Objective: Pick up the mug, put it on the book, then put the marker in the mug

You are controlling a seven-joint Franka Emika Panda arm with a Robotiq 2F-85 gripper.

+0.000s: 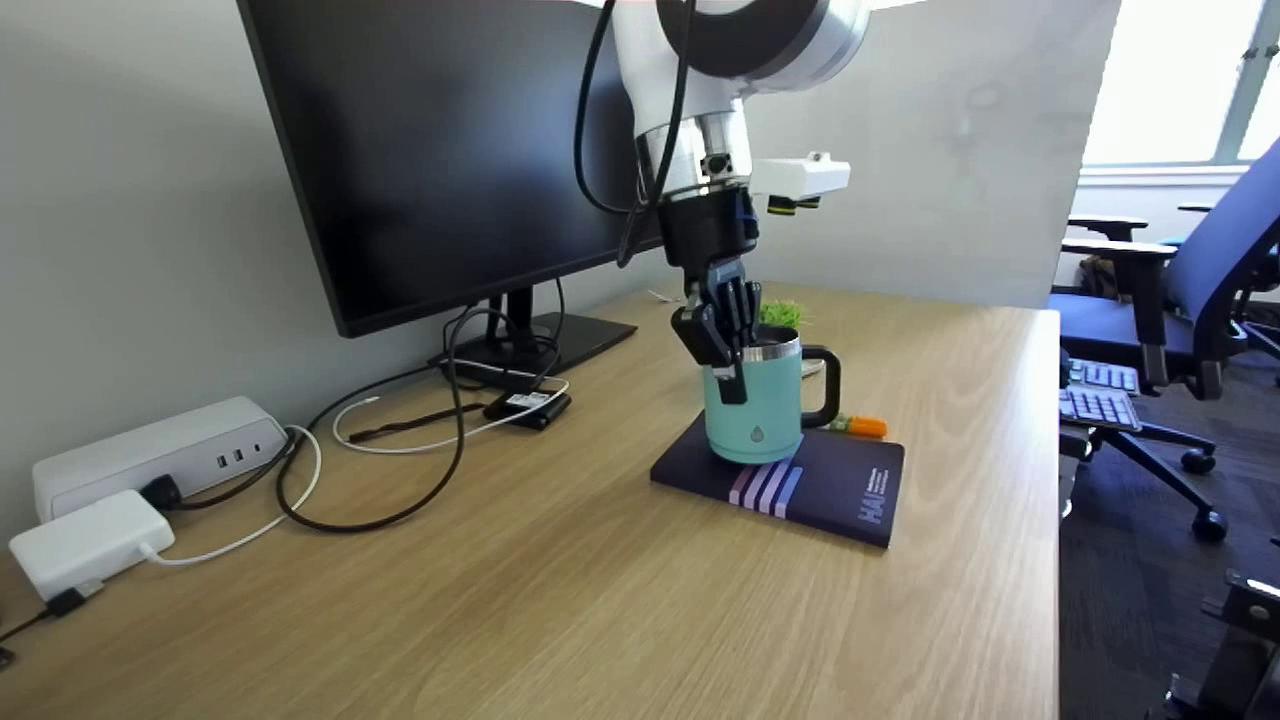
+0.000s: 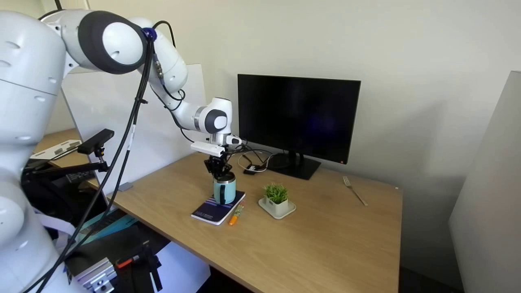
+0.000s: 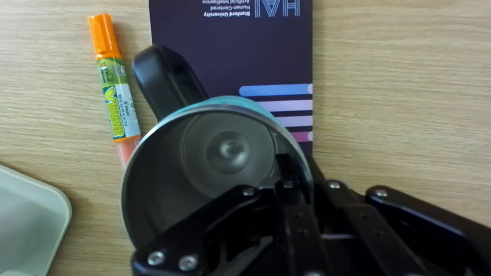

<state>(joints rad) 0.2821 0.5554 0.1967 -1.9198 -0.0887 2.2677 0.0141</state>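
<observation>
Mug (image 1: pixel 760 415) stands upright on the book (image 1: pixel 840 485) in both exterior views, its base right at the cover's pale stripes. Gripper (image 3: pixel 300 165) sits over the mug and pinches its wall at the rim — one finger inside, the other against the outside, as the wrist view shows. Marker (image 3: pixel 119 88) lies on the desk (image 1: pixel 500 620), just beside the mug and off the book; in the wrist view the mug hides one end of it, while the orange cap shows clear of the handle. Past the marker from the mug is a pale tray (image 3: pixel 30 226) that bears a pot (image 2: pixel 277 208) with a green plant (image 2: pixel 276 192). Farther out on that side of the mug, beyond the plant, a fork (image 2: pixel 355 190) lies well apart. The monitor (image 2: pixel 299 118) stands behind the mug in an exterior view — a black adapter (image 1: pixel 528 410) and cables (image 1: pixel 375 527) lie near its foot, apart from the mug. A white hub (image 1: pixel 160 455) and a white charger (image 1: pixel 90 545) lie well apart from the mug, and a blue chair (image 1: pixel 1215 250) stands off past the desk's edge.
</observation>
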